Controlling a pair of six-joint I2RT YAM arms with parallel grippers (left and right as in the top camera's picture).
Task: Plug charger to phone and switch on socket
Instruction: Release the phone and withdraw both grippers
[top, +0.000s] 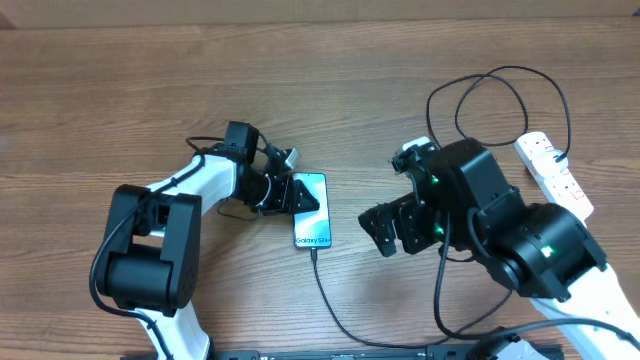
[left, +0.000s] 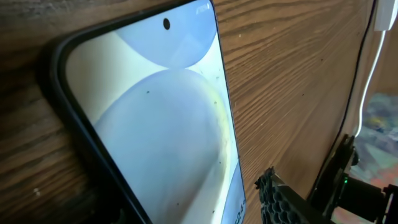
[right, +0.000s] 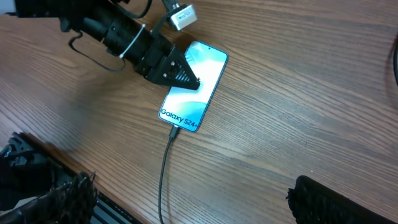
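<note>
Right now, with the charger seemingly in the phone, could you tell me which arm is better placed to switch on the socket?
Probably the right. The socket lies beside the right arm, and the right pincer is open and empty; the left pincer rests on the phone, farther away.

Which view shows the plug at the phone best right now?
Right wrist: the plug is seen meeting the phone's bottom edge, with the cable trailing away. Overhead shows the same joint, only smaller. Left wrist shows just the screen close up, with no plug in view.
</note>
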